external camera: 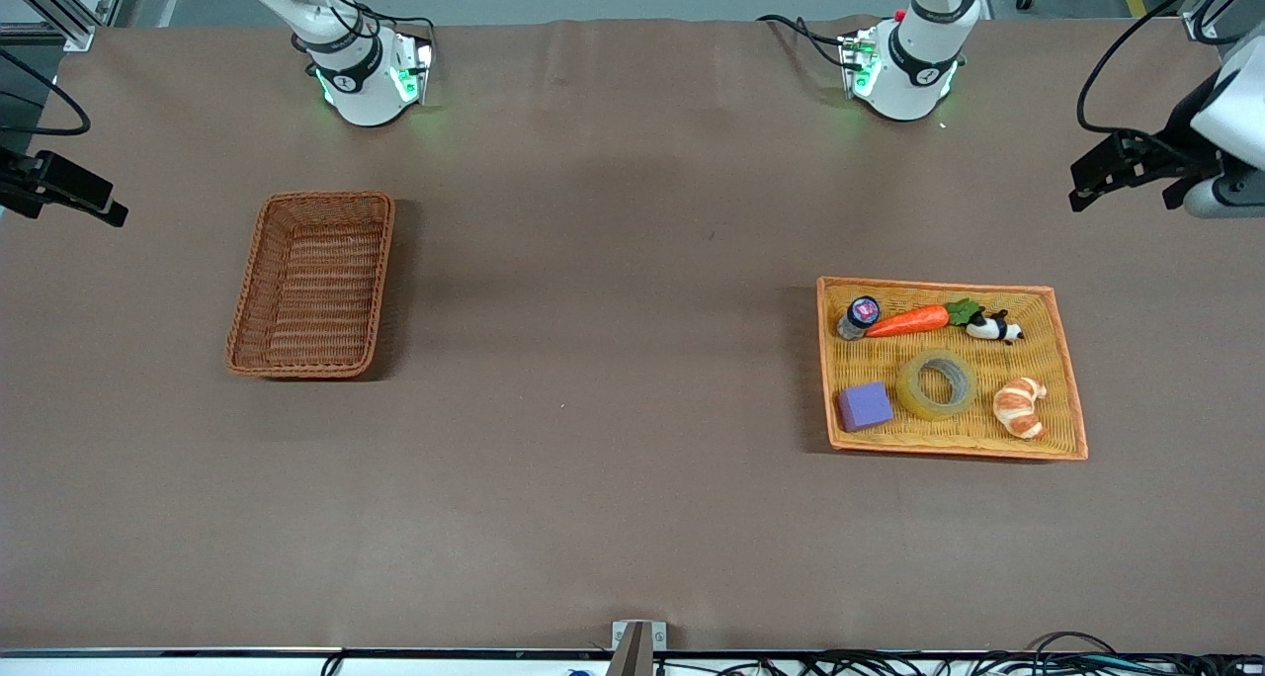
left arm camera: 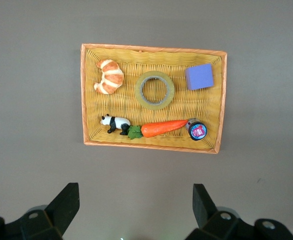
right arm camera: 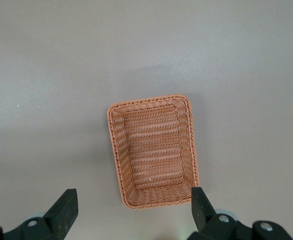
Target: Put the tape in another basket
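From the front camera, the tape [external camera: 937, 384] lies flat in the yellow tray [external camera: 1072, 429] toward the left arm's end of the table, between the purple cube [external camera: 865, 405] and the croissant [external camera: 1021, 406], and nearer to the camera than the carrot [external camera: 907, 321]. The basket [external camera: 245, 330], with nothing in it, sits well apart toward the right arm's end. The left gripper [external camera: 1122, 172] hangs high at the frame's edge over the table by the tray, so the left arm is plainly the nearer one to the roll; the right gripper [external camera: 59, 194] hangs at the other edge near the basket and waits. In the left wrist view, the left gripper [left arm camera: 135, 205] has its jaws spread wide and holds nothing, and the tape [left arm camera: 155, 90] shows in the tray ahead of the fingertips, ring face up, hole open to the camera. Being round it has no long axis, so the coming grasp probably turns on dropping one finger into the hole and one outside the rim, clear of the cube and croissant. In the right wrist view, the right gripper [right arm camera: 134, 205] is likewise wide open and empty, high above the basket [right arm camera: 117, 150].
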`<action>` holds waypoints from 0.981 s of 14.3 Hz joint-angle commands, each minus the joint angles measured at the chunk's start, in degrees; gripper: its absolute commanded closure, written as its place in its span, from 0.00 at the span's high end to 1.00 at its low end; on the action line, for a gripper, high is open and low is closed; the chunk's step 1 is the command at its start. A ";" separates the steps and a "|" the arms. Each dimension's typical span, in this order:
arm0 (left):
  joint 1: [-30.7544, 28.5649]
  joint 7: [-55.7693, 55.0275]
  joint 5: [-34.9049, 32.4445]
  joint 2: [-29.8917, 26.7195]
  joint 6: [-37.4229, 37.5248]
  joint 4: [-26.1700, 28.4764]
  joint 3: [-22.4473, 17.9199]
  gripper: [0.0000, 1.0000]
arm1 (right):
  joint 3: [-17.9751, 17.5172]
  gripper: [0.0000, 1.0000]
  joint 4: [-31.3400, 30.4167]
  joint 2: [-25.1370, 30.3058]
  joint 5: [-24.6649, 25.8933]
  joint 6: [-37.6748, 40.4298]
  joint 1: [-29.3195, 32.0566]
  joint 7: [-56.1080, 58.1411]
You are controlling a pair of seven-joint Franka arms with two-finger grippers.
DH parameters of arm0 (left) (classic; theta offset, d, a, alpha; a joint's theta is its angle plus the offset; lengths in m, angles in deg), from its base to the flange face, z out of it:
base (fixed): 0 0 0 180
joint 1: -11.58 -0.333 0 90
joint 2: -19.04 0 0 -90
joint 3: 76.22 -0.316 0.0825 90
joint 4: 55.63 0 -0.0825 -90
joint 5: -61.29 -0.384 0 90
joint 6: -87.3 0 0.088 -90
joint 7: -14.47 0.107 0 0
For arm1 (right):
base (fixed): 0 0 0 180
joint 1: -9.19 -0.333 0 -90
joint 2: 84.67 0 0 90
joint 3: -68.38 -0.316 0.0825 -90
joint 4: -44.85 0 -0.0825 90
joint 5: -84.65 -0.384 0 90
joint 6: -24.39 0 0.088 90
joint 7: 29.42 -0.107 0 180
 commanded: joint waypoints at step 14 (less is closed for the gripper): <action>-3.70 -0.02 -1.66 25.60 -50.06 22.20 0.03 1.00 | 0.27 1.00 -0.17 0.19 0.18 -0.22 -0.24 -0.49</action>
